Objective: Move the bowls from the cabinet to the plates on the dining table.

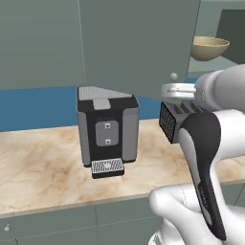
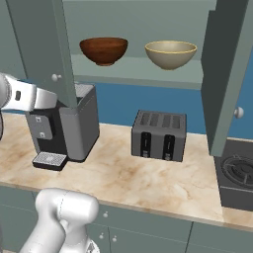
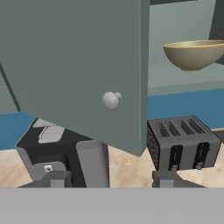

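My hand (image 3: 111, 179) is spread and empty, facing the left cabinet door (image 3: 74, 61); the olive bowl (image 3: 194, 53) sits on the shelf up to my right, brown bowl (image 2: 104, 50) beside it.

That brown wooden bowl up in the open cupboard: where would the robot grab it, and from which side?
Probably by the rim of the brown bowl, at the edge facing the room, coming in from the front between the two open doors. It stands upright on the cabinet shelf with its mouth up, so one finger could slip inside and one outside the thin wall. The olive bowl stands apart to its right.
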